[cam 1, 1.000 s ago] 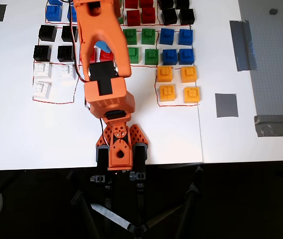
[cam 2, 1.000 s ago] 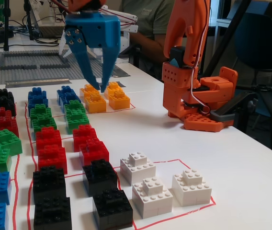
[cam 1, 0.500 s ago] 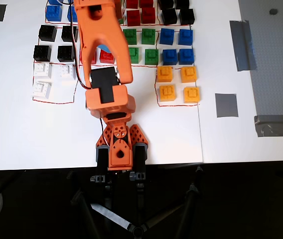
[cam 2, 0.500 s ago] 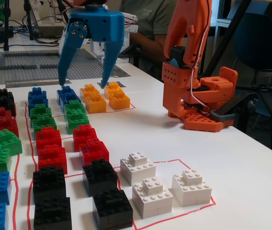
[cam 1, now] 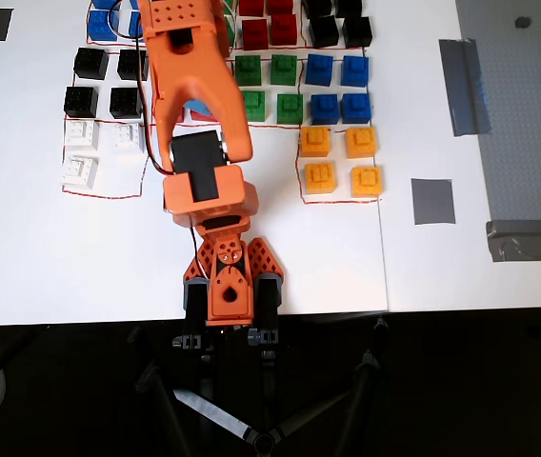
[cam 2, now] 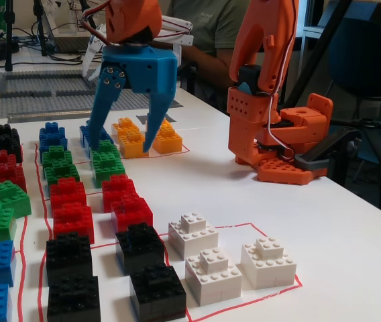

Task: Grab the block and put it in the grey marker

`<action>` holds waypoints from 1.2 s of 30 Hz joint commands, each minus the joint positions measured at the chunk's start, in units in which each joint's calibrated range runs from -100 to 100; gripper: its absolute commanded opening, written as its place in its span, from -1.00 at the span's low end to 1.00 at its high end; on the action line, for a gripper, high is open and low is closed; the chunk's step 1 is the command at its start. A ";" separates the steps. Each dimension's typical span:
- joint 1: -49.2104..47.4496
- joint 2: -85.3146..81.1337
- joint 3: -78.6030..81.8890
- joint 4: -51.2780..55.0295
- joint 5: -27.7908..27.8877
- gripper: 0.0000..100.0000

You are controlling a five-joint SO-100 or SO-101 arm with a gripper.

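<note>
White tabletop carries groups of toy bricks inside red outlines; in the fixed view the blue gripper (cam 2: pixel 125 144) hangs with jaws spread and empty above the green bricks (cam 2: pixel 106 164), beside the bright red bricks (cam 2: pixel 120 191); the grey marker (cam 1: pixel 432 201) lies well apart, right of the orange bricks (cam 1: pixel 340 160) in the overhead view.

A robotics lab: camera stands (cam 2: pixel 8 33), cables and a seated person (cam 2: pixel 212 33) (partly visible) behind the table (cam 2: pixel 351 255).
</note>
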 commanded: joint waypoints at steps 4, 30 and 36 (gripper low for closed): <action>-0.63 -7.78 -0.34 -4.02 -1.32 -0.36; -1.13 0.85 1.20 -9.73 -2.88 -0.37; -0.30 1.55 2.83 -9.81 -3.17 -0.37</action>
